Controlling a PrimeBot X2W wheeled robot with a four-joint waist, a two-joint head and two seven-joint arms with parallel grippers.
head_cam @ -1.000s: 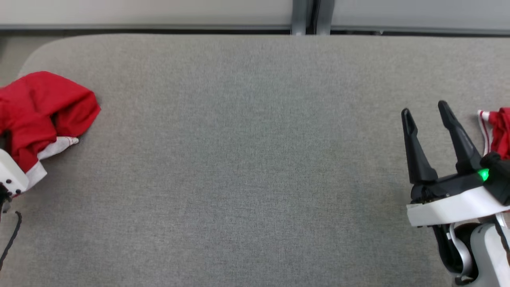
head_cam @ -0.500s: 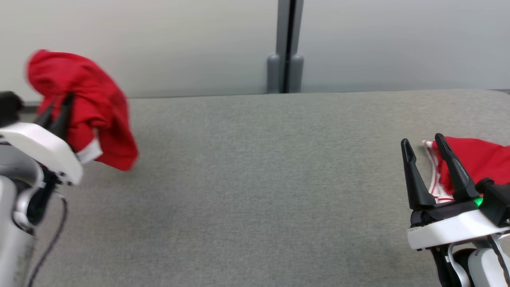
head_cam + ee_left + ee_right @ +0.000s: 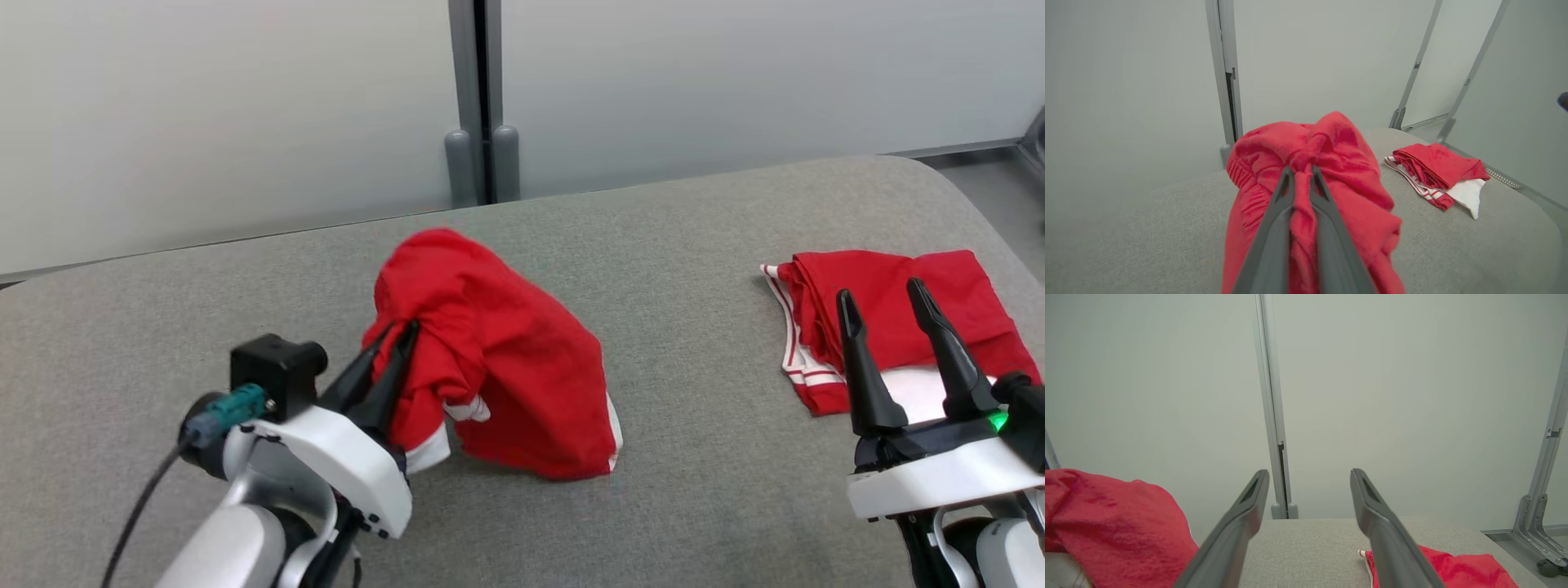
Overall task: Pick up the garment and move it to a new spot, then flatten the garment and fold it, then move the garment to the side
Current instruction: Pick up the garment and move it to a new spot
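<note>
Garment (image 3: 506, 367): red, with white trim at the hems. Folded garment (image 3: 971, 286): red, with a white edge band carrying red stripes. Table (image 3: 694, 490): grey woven fabric. Wall (image 3: 245, 122): pale grey. Left gripper (image 3: 396, 335) and right gripper (image 3: 880, 291): black fingers, white housing. Light (image 3: 994, 422) on the right gripper: green.

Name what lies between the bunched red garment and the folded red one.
The head view shows bare grey fabric surface between the bunched red garment and the folded red garment.

Head above, wrists seemingly low, sharing garment (image 3: 506, 367)
</note>
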